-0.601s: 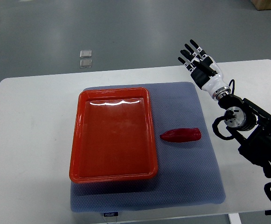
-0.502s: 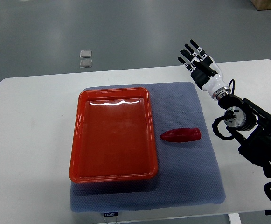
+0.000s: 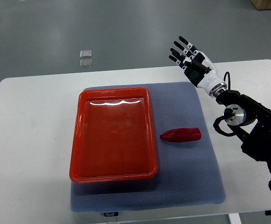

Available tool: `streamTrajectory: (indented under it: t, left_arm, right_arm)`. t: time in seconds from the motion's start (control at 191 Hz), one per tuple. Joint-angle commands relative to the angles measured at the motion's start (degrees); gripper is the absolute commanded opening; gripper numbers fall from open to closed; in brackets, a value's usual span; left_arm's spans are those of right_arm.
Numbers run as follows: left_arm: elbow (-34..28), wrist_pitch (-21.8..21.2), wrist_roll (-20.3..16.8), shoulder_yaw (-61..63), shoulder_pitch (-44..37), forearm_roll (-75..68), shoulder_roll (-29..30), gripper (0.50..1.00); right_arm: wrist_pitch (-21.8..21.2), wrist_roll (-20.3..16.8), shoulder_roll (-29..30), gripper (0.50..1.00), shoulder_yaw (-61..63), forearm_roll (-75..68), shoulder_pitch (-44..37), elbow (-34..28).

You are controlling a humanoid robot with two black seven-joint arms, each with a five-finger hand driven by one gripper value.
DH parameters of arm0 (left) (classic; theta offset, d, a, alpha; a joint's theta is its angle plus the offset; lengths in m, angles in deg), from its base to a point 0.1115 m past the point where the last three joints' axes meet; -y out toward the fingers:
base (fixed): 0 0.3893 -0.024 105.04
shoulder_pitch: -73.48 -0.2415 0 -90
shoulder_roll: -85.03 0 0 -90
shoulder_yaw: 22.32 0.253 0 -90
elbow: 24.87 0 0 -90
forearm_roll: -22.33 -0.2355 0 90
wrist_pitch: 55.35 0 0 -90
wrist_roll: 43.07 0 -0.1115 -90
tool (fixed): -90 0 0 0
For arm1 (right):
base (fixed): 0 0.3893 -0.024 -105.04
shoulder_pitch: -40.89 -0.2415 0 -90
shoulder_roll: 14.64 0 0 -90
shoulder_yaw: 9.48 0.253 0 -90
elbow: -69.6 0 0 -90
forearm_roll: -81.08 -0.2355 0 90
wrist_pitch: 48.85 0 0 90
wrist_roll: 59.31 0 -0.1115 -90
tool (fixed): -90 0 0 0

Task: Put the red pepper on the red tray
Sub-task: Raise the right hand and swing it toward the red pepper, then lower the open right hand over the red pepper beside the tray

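Note:
A red pepper lies on its side on the blue-grey mat, just right of the red tray. The tray holds nothing and sits on the left part of the mat. My right hand is open with fingers spread, raised beyond the mat's far right corner, well behind the pepper and apart from it. Its arm comes in from the right edge. The left arm is out of view.
The mat lies on a white table. Two small clear squares lie on the grey floor beyond the table's far edge. A brown box corner shows at the top right.
My right hand has moved a little left and farther back, still open. The pepper and the tray have not moved.

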Motion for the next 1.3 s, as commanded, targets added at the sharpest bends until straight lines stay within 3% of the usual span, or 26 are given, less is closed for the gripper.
streamTrajectory:
  t: [0.0,0.183,0.413,0.586,0.821,1.296]
  left_arm:
    - [0.1,0.0,0.0,0.0,0.0,0.0,0.0,1.000]
    - [0.6,0.0,0.0,0.0,0.0,0.1,0.0,1.000]
    - [0.8,0.0,0.0,0.0,0.0,0.1,0.0,1.000]
    - [1.5,0.0,0.0,0.0,0.1,0.0,0.0,1.000]
    - [1.8,0.0,0.1,0.0,0.1,0.1,0.0,1.000]
    - [1.8,0.0,0.0,-0.1,0.0,0.1,0.0,1.000]
  right_arm:
    - [-0.4,0.0,-4.7,0.919,-8.8,10.5,-3.1,-2.6]
    - [-0.2,0.1,-15.3,0.919,-27.8,28.3,-12.2,-9.4]
    - [-2.4,0.2,-27.2,0.919,-51.5,37.7,-25.5,-17.7]
    - [-2.3,0.1,-32.6,0.919,-56.6,37.7,-30.8,-26.5]
    - [-0.7,0.2,-32.9,0.919,-54.4,31.2,-30.3,-30.7]
    - [4.5,0.6,-28.5,0.917,-54.0,31.7,-23.4,-29.9]
